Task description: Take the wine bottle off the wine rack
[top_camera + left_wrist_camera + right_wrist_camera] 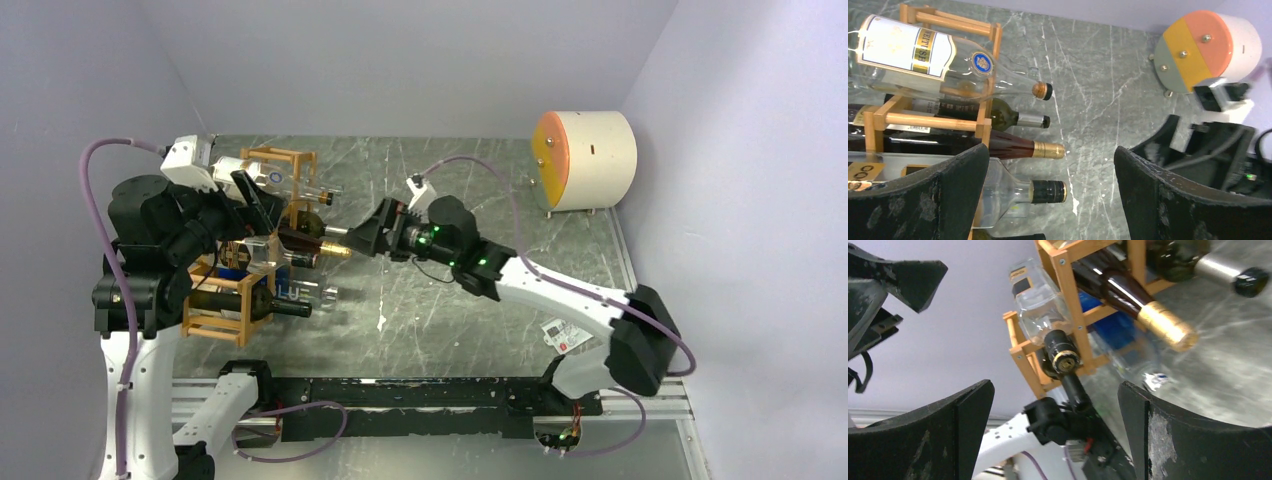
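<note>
The wine rack point(232, 312) point(984, 107) point(1066, 299), a light wooden frame at the left of the table, holds several bottles lying with their necks pointing right. Among them are a dark red bottle with gold foil point(330, 250) point(1047, 149) point(1164, 326), a clear bottle with a black cap point(1047, 191) point(1060, 347), a silver-capped dark bottle point(1020, 119) and a white-labelled clear bottle point(913, 55). My right gripper point(354, 241) point(1055, 386) is open just right of the gold neck, which is not between its fingers. My left gripper point(257, 204) point(1051, 167) hangs open above the rack, holding nothing.
A cream drum with an orange face point(585, 160) point(1209, 46) stands at the back right. A white tag point(565, 335) lies under the right arm. Grey walls close in the left, back and right sides.
</note>
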Robot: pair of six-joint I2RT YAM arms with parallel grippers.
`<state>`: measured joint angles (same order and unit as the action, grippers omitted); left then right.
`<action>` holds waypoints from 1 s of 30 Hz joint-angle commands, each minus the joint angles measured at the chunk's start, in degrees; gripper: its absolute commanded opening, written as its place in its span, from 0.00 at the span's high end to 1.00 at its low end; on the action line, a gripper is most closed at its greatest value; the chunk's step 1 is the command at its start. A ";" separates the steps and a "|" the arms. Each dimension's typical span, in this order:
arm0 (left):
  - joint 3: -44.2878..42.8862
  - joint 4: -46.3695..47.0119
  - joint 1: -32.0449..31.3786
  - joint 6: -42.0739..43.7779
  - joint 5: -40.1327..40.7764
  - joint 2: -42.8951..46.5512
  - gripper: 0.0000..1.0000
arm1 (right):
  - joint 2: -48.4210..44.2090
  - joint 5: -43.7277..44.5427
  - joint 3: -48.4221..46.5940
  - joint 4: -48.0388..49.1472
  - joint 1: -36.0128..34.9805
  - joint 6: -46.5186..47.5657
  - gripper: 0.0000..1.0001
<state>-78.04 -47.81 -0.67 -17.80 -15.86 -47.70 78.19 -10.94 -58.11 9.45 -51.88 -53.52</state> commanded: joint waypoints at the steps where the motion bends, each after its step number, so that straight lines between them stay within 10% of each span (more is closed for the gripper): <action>1: 0.68 0.27 0.67 -1.70 -3.40 0.98 0.02 | 6.78 -0.89 -0.05 17.53 -2.84 -12.17 0.00; 30: 1.89 0.18 0.68 -1.13 -4.68 2.68 0.02 | 32.31 0.02 -6.32 40.87 -9.28 -26.97 0.22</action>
<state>-75.57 -47.90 -0.58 -18.87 -19.59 -46.09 109.19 -10.98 -62.41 46.59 -60.29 -78.81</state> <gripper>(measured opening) 0.985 0.786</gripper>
